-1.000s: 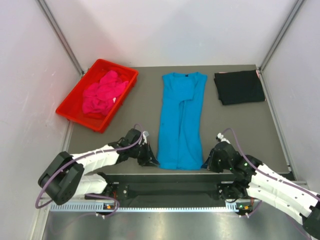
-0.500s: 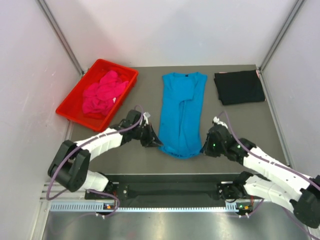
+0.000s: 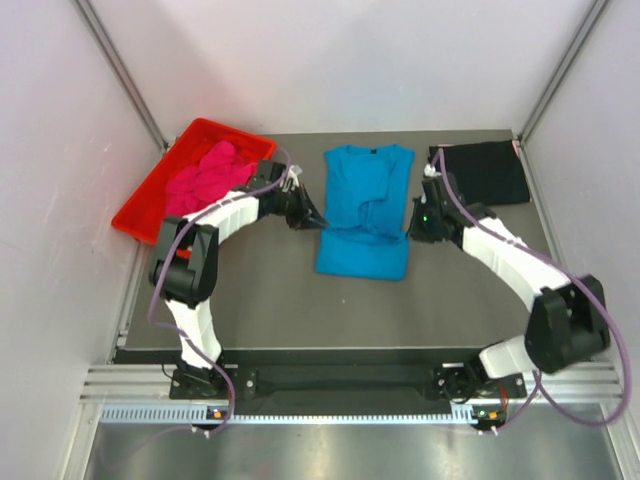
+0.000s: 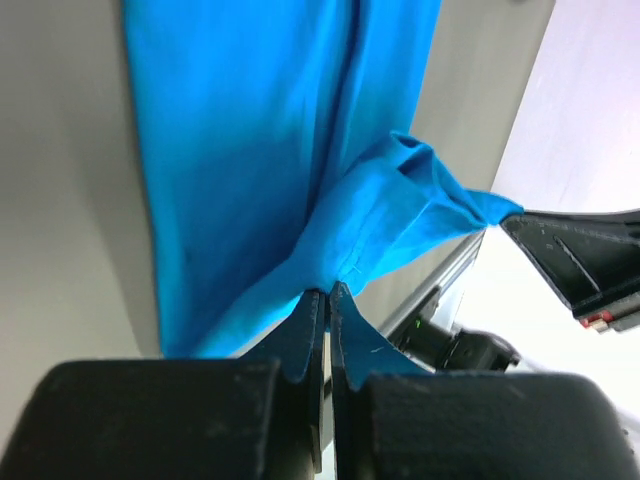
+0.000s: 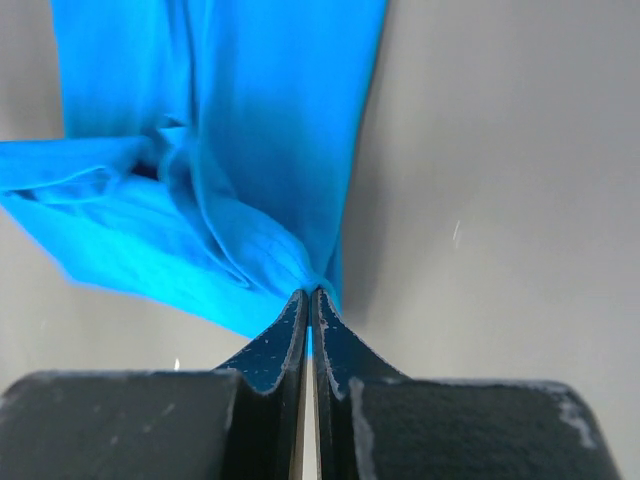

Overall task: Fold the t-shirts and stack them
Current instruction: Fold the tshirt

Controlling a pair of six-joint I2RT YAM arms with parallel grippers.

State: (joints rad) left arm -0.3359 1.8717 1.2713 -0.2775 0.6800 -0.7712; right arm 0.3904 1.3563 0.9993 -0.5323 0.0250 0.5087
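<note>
turquoise t-shirt (image 3: 362, 252) is lying centred on the counter (image 3: 260, 292), narrowed, hem half-doubled toward collar, bunching | left pincer (image 3: 316, 219) and right pincer (image 3: 416, 227) are each clenching a hem corner | black t-shirt (image 3: 482, 172) is sitting folded far right | pink t-shirt (image 3: 200, 180) is waiting crumpled in red tray (image 3: 150, 192) | judged: about a third done, nothing stacked

Overhead view, wrist views close (sharing blue t-shirt (image 3: 362, 255))

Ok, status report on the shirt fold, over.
Left end effector, right end effector shut on blue t-shirt hem corners. Hem held over shirt's middle. Nothing in the way.
</note>
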